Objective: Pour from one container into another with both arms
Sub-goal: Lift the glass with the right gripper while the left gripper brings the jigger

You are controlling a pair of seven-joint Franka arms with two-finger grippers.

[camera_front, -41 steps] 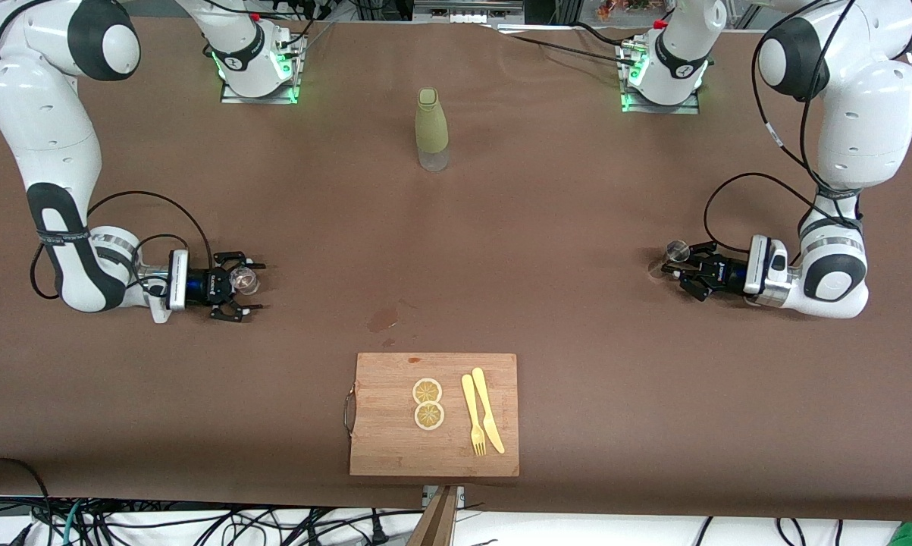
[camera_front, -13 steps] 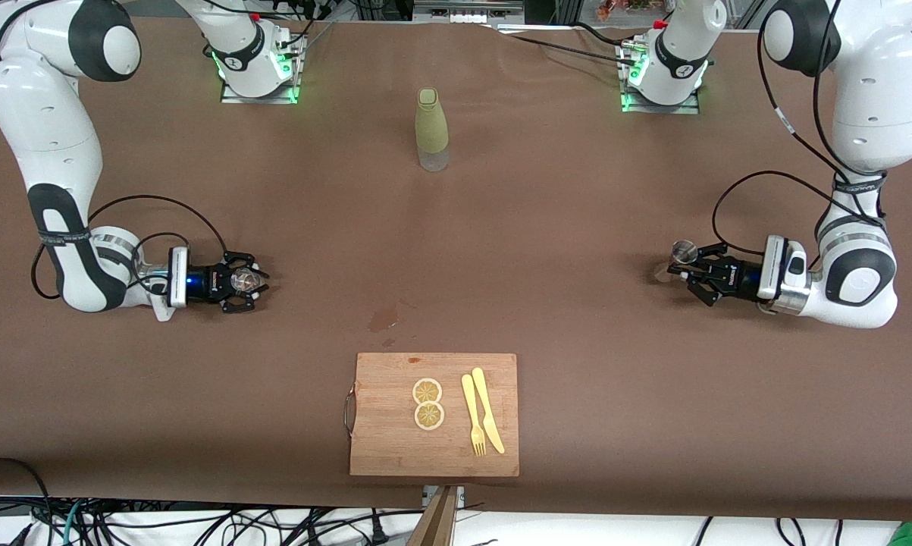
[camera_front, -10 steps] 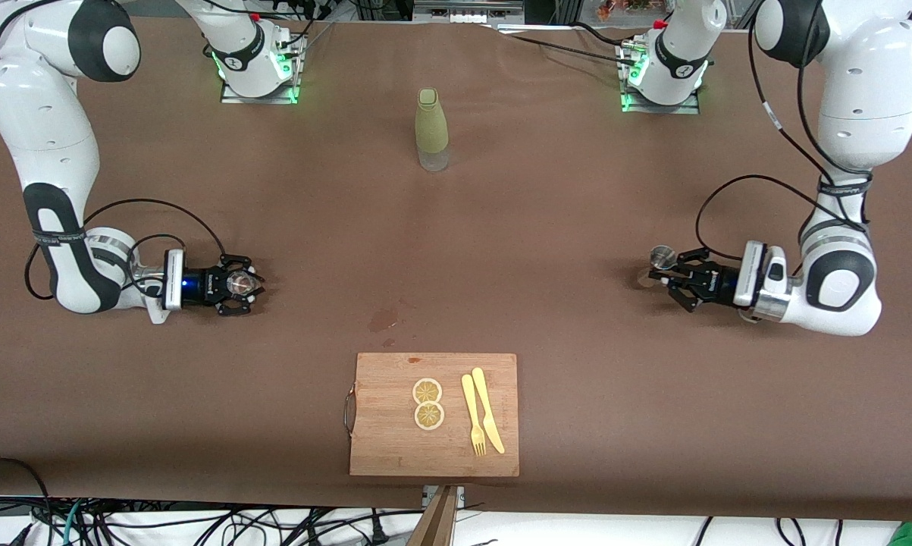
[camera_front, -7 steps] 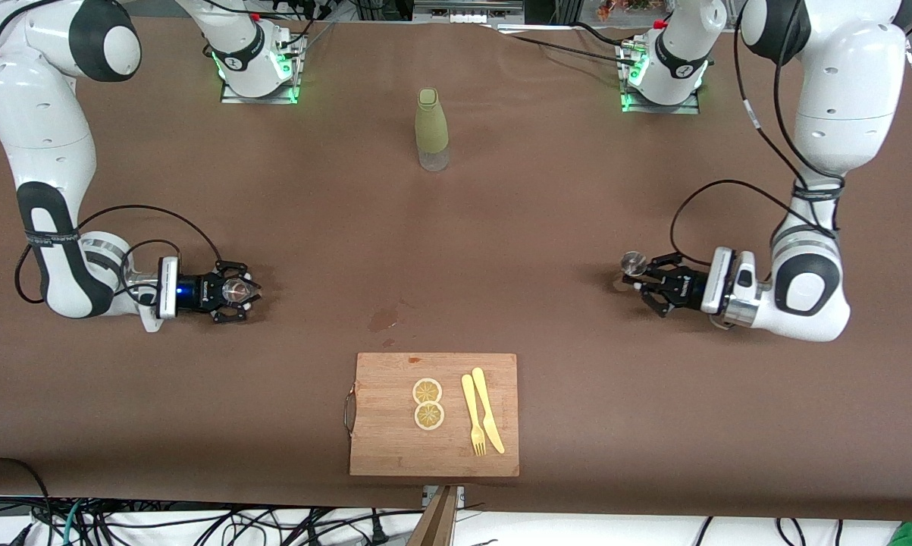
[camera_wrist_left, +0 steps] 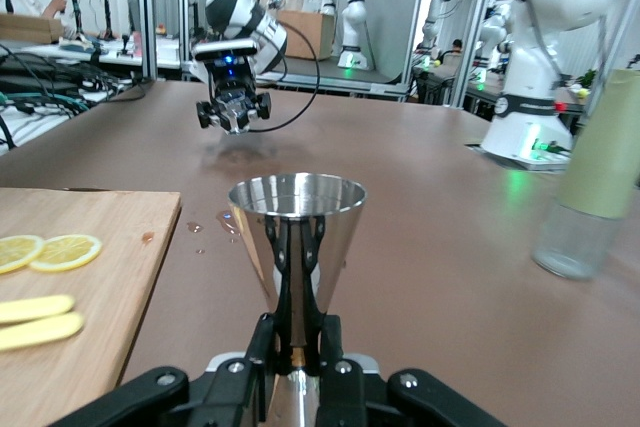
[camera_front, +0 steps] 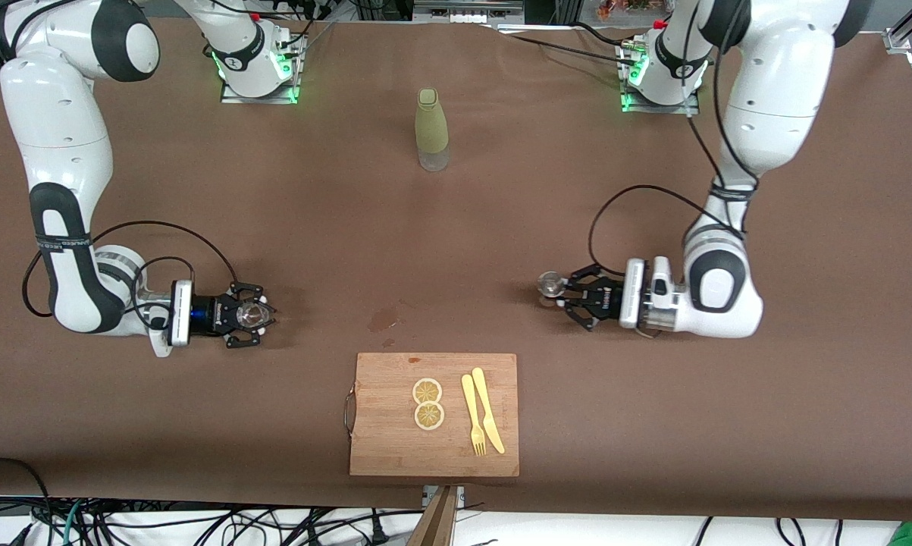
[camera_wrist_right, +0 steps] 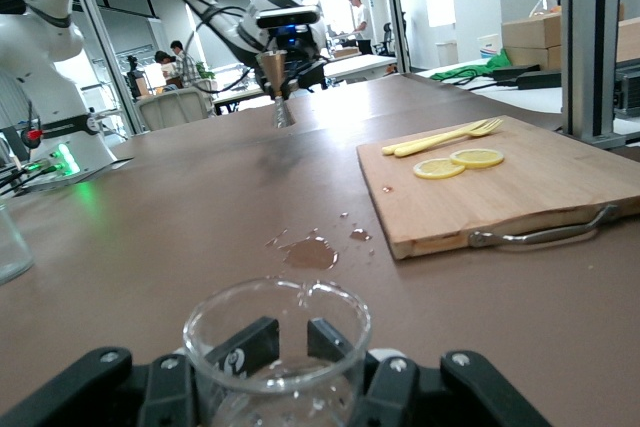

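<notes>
Over the brown table (camera_front: 501,227), toward the left arm's end, the left gripper (camera_front: 564,292) is clamped on the narrow waist of the steel jigger (camera_front: 551,283); in the left wrist view the black fingers (camera_wrist_left: 268,332) press that waist from both sides and the jigger (camera_wrist_left: 297,237) stands upright with its open cone up, clear of the tabletop. Toward the right arm's end, the right gripper (camera_front: 262,315) is closed around the clear glass cup (camera_front: 252,313), held low over the table; the right wrist view shows the cup (camera_wrist_right: 277,347) upright, mouth up, with the finger pads (camera_wrist_right: 240,347) touching its wall. Jigger and cup are well apart, each held level by its own gripper, with bare table between them. A small wet stain (camera_front: 382,318) lies on the table between the two grippers, just farther from the front camera than the wooden cutting board (camera_front: 383,447). On the board lie two lemon slices (camera_front: 428,403) side by side, and beside them, toward the left arm's end, a yellow fork (camera_front: 473,417) and a yellow knife (camera_front: 487,409), touching or nearly so. An olive-green sleeved bottle (camera_front: 431,129) stands upright farther from the front camera, midway between the two arm bases.
</notes>
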